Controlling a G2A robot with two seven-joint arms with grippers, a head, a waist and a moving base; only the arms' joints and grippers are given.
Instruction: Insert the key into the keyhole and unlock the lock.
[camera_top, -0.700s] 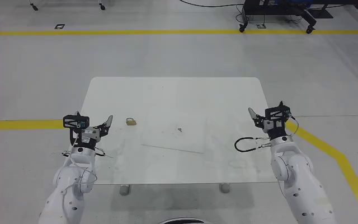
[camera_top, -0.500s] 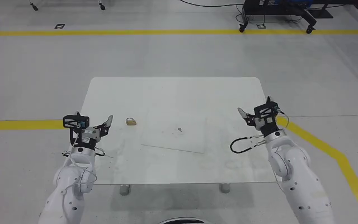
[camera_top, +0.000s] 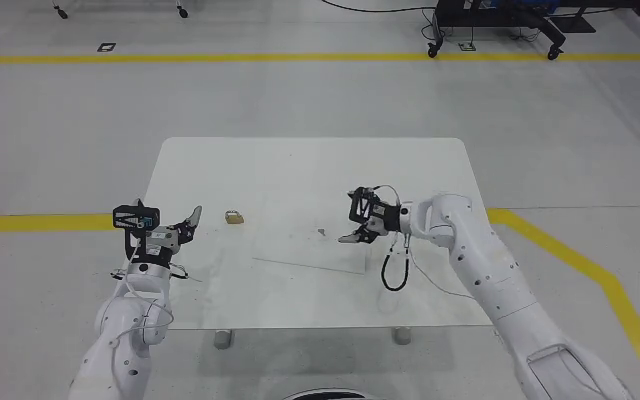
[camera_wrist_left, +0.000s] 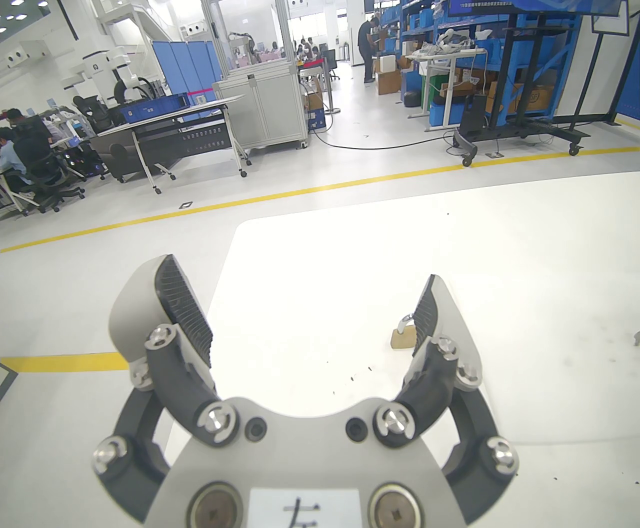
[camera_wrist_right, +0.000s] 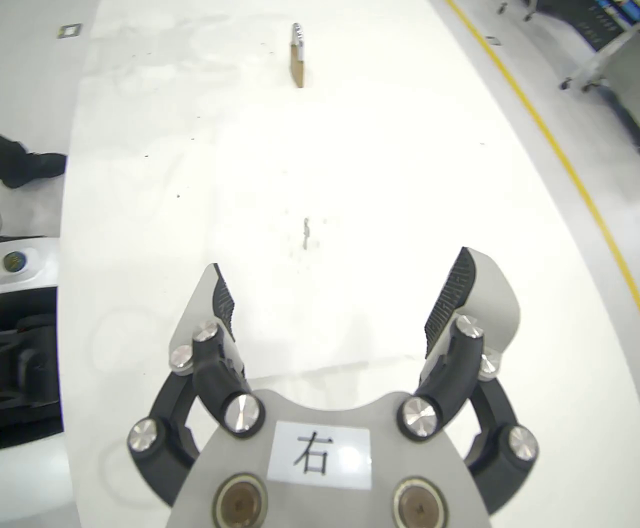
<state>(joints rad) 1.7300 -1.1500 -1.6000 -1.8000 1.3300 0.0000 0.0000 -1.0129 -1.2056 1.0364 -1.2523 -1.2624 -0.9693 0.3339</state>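
An industrial lab: yellow floor line (camera_wrist_left: 350, 184), blue storage racks (camera_wrist_left: 430, 25), wheeled workbench (camera_wrist_left: 170, 114).

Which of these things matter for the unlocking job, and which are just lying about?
For the job: key; padlock; right gripper, open, near the key; left gripper, open; table.
Just lying about: yellow floor line; wheeled stand; floor plate.
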